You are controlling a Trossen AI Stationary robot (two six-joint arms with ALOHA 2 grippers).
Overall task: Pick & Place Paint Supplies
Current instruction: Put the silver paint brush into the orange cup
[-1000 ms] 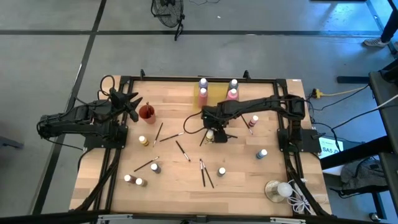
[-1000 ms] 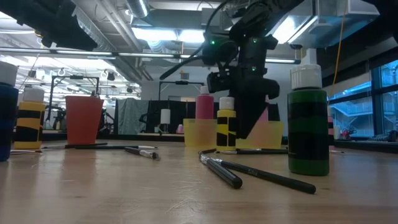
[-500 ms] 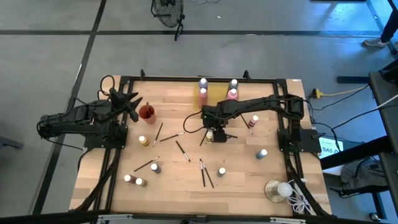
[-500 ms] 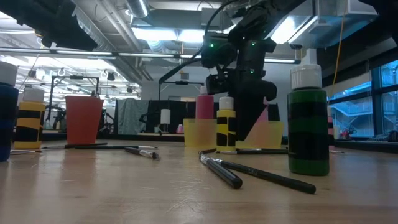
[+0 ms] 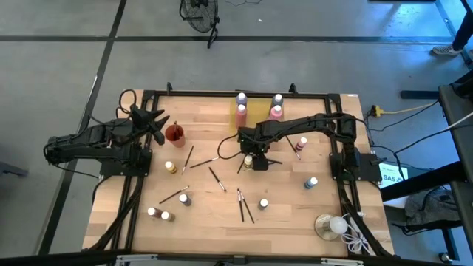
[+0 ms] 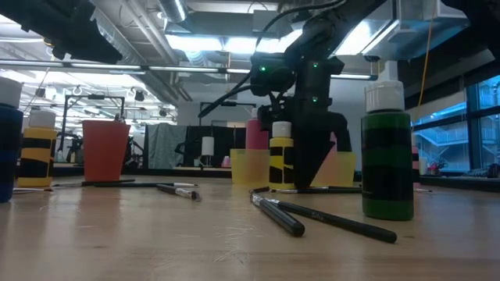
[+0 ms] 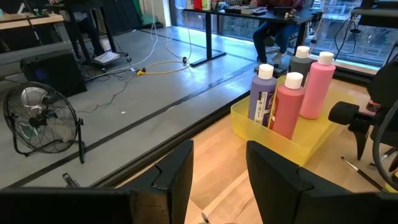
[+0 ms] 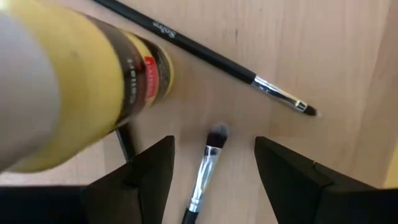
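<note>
From above, we see the wooden bench (image 5: 199, 199) with the right claw (image 5: 250, 157) near its middle, pointing down over a small yellow bottle (image 5: 250, 159) and some thin paintbrushes (image 5: 243, 205) that lie scattered toward the near edge. The left claw (image 5: 157, 124) waits at the left edge, just beside a red cup (image 5: 175, 134). A yellow tray (image 5: 255, 111) at the far edge holds four taller white-capped bottles (image 5: 276, 111). More small bottles stand apart on the bench, and a clear round dish (image 5: 326, 225) with a white ball sits in the near right corner. In the low view, the right claw (image 6: 301, 168) hangs down just to the right of the yellow bottle (image 6: 281, 160), which stands upright on the bench; we cannot tell if they touch. A green bottle (image 6: 386, 168) stands closer to the camera, and two dark brushes (image 6: 324, 220) lie in front. In the left wrist view, the left claw (image 7: 219, 171) is open with nothing between its fingers (image 7: 177, 171), and it looks toward the yellow tray (image 7: 311, 140) with its purple, grey and pink bottles (image 7: 288, 106). In the right wrist view, the right claw (image 8: 214, 168) stands open, empty; a brush (image 8: 205, 171) lies on the wood between the fingers (image 8: 292, 171), and the yellow bottle (image 8: 93, 93) is beside one of them.
</note>
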